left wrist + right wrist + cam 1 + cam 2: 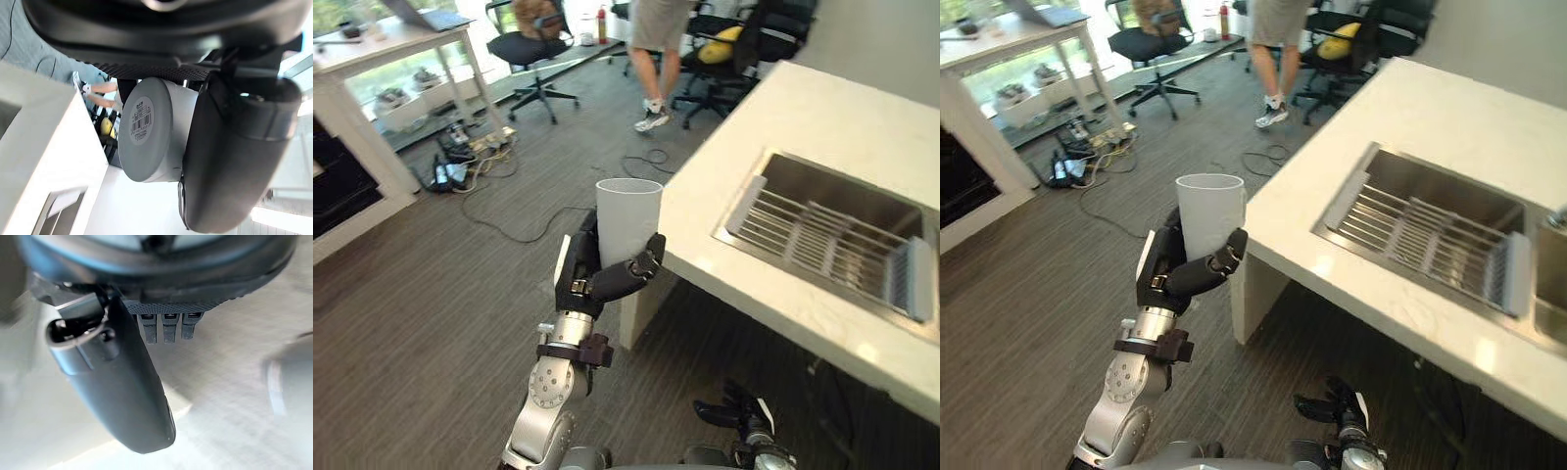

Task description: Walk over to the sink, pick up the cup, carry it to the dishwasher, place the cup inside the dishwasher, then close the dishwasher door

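Note:
A tall white cup (pixel 628 220) stands upright in my left hand (pixel 607 279), whose fingers and thumb curl round its lower half. The cup is held in the air beside the near corner of the white counter (pixel 822 108). In the left wrist view the cup's base (pixel 145 129) faces the camera, with a barcode label on it, and the thumb (pixel 230 156) presses its side. My right hand (pixel 734 413) hangs low by the floor below the counter edge, fingers relaxed and holding nothing. The steel sink (pixel 832 191) is set into the counter to the right, with a wire rack (pixel 822 245) in it.
A person (pixel 656 59) stands at the back among black office chairs (pixel 533 49). A white desk (pixel 382 59) stands at the far left, with cables and a power strip (pixel 475 147) on the grey floor beneath. The counter corner is close to the cup's right side.

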Robot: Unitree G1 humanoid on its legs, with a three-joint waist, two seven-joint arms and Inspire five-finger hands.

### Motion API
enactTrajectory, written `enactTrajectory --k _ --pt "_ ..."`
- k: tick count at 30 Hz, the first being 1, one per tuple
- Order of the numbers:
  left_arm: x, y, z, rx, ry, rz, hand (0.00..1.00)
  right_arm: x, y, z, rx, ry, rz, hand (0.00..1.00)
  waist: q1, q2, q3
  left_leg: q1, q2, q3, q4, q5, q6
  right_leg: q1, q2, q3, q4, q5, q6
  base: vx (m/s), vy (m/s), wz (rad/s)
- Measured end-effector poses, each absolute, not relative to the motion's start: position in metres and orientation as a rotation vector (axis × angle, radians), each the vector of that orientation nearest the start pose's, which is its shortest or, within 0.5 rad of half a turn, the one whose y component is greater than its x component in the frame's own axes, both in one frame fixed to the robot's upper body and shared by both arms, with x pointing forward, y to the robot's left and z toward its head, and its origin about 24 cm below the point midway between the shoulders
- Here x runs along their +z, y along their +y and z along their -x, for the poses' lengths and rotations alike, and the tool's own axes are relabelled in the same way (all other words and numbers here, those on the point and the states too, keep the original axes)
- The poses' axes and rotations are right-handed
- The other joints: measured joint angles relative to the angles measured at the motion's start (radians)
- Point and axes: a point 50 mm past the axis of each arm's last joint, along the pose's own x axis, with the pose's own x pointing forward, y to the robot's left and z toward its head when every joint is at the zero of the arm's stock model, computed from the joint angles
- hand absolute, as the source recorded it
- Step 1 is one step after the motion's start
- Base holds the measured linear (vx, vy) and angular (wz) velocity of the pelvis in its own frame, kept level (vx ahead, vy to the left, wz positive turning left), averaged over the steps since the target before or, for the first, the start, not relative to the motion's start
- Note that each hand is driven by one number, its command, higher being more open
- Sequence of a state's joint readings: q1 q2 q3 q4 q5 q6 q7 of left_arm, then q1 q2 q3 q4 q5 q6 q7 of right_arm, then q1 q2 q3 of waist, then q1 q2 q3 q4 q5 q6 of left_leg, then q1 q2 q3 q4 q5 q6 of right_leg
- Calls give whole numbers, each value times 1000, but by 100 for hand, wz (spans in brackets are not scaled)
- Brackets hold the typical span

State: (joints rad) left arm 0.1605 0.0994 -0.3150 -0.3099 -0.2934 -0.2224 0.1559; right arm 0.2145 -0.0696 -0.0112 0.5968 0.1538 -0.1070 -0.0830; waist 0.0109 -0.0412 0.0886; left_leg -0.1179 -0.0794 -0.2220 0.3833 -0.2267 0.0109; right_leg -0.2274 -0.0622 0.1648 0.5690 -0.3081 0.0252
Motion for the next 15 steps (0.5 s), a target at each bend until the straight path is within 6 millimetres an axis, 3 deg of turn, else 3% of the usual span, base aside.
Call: enactTrajectory --k 1,2,3,5,9,13,15 --pt "92 111 -208 -113 -292 321 30 -110 -187 -141 -219 672 -59 90 3 -13 -5 -9 -13 -3 23 -15 -10 1 -12 -8 -46 40 -3 213 -240 91" --pt "91 110 -206 -104 -287 338 30 -106 -186 -143 -208 645 -53 90 5 -1 -16 -29 -4 -12 74 -52 -31 13 -8 -41 -54 27 41 175 -187 88" --pt "90 109 -203 -93 -281 359 30 -102 -186 -147 -203 624 -51 90 14 20 -29 -42 27 -9 93 -68 -52 36 9 -84 -79 26 37 163 -181 85" --pt "92 105 -200 -97 -285 390 30 -97 -185 -149 -196 595 -53 90 31 32 -36 -44 64 2 94 -73 -59 72 26 -138 -103 26 29 109 -165 68" --pt "94 103 -200 -90 -292 414 30 -91 -179 -153 -175 557 -57 90 40 33 -37 -54 114 114 97 -71 -58 137 31 -217 -149 25 22 61 -112 63" --pt "92 104 -201 -94 -282 422 30 -103 -174 -145 -178 618 -68 90 43 25 -47 -70 145 322 39 -24 -27 186 -10 -284 -241 49 8 17 39 51" --pt "90 105 -203 -107 -278 395 30 -112 -172 -139 -175 671 -68 90 32 26 -50 -66 215 506 17 -24 -13 202 -28 -325 -296 75 19 47 57 67"
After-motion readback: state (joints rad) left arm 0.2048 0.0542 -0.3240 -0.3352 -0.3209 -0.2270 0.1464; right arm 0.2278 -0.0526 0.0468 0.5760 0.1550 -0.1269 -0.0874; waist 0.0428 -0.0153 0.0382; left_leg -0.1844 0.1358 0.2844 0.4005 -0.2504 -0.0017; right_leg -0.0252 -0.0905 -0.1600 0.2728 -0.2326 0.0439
